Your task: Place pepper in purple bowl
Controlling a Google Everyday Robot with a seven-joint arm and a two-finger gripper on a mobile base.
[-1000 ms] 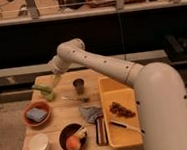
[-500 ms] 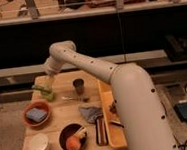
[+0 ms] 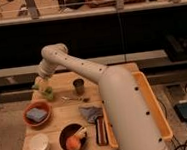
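My gripper (image 3: 42,85) hangs open at the far-left corner of the wooden table (image 3: 61,118), at the end of the white arm that reaches in from the right. A small light-green shape, the pepper (image 3: 37,87), lies right at the fingertips; I cannot tell whether they touch it. The purple bowl (image 3: 63,133) is dark and round and stands near the table's front edge. It holds an orange fruit (image 3: 72,142) and a pale piece. The gripper is well behind it and to the left.
A pale-green cup (image 3: 49,93) stands just right of the gripper. An orange bowl (image 3: 28,110) with a blue sponge is at the left. A white cup (image 3: 39,144), a metal cup (image 3: 78,85), a utensil (image 3: 74,98), a grey cloth (image 3: 91,112) and a yellow tray (image 3: 156,110) are also here.
The arm has swung further left across the view. The gripper has shifted slightly left over the table's far-left corner and its opening is unchanged.
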